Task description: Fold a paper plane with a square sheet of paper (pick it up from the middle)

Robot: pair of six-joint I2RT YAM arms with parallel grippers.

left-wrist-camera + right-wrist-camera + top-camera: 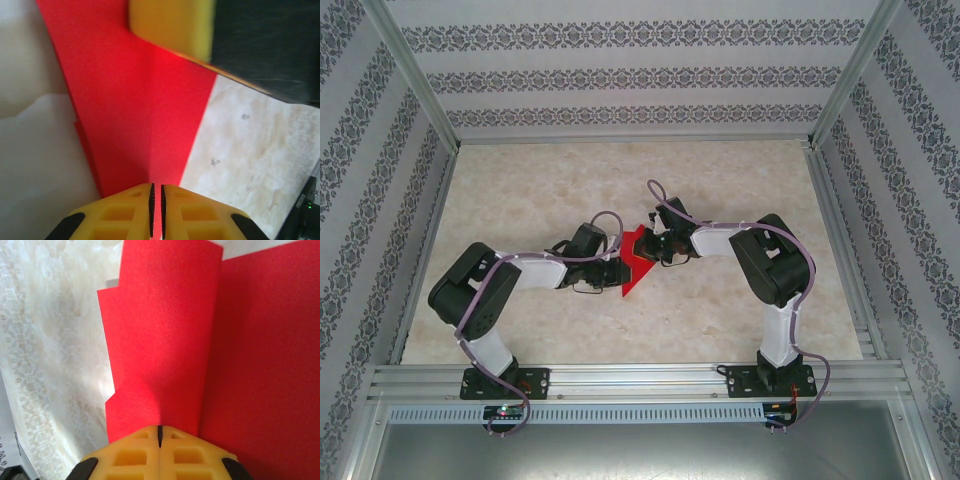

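Note:
The red sheet of paper (633,264) is folded into a narrow creased shape and held between both arms at mid-table, its point toward the near edge. My left gripper (613,272) is slightly open at its left side. In the left wrist view the paper (135,100) runs into the thin slit between the yellow fingertips (156,189), a centre crease leading away from them. My right gripper (656,246) is shut on the upper right part. In the right wrist view a folded flap of paper (160,340) rises from the closed jaws (160,430).
The beige marbled table (740,180) lies under the paper, walled by patterned panels and an aluminium frame (640,380). The right gripper's yellow finger (172,25) and black body (265,45) sit close above the paper in the left wrist view.

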